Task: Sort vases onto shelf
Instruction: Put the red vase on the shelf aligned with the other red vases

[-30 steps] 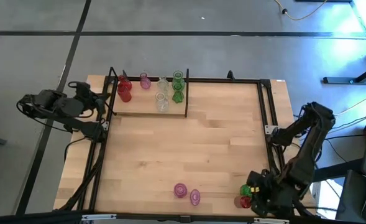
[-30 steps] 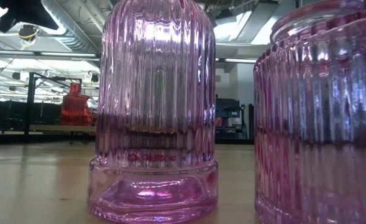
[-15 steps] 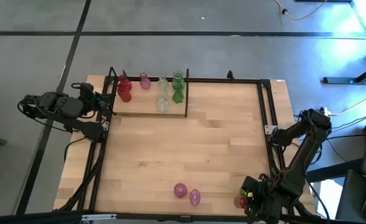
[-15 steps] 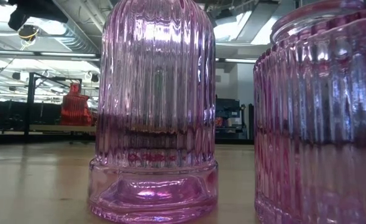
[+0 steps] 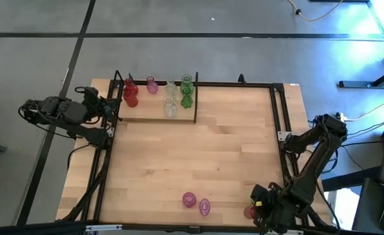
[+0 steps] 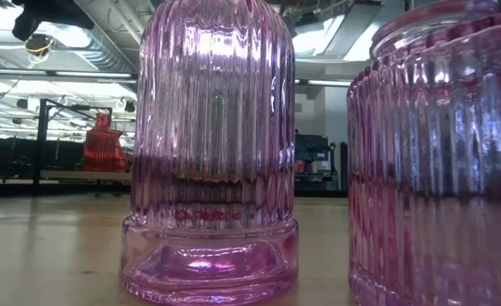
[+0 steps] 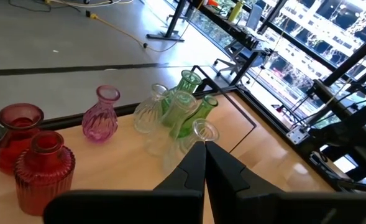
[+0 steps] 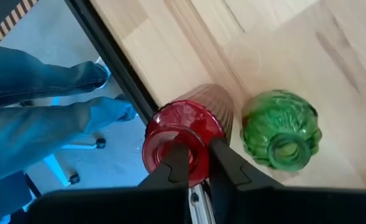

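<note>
Red vase (image 8: 183,134), ribbed, upright at the near right corner of the bench (image 5: 198,156), its rim caught between the two dark fingers of the right claw (image 8: 194,163), one finger inside the mouth and one outside, closed on the rim. Green vase (image 8: 281,129), round-bodied, upright, just beside the red one. Two pink vases (image 5: 189,200) (image 5: 205,207), ribbed, standing near each other at the bench's near edge, left of the right claw (image 5: 260,207); both fill the low view. Shelf (image 5: 146,111), light wood with black rods, at the far left of the bench, bearing two red vases (image 7: 45,171), one pink vase (image 7: 100,115), clear vases (image 7: 150,112) and green vases (image 7: 184,109), all upright and grouped by colour from left to right. Left claw (image 7: 204,163), fingers pressed together and holding nothing, hangs off the bench's left edge beside the shelf, facing it. A person's legs in blue trousers (image 8: 43,109) stand on the floor beyond the bench's edge.
</note>
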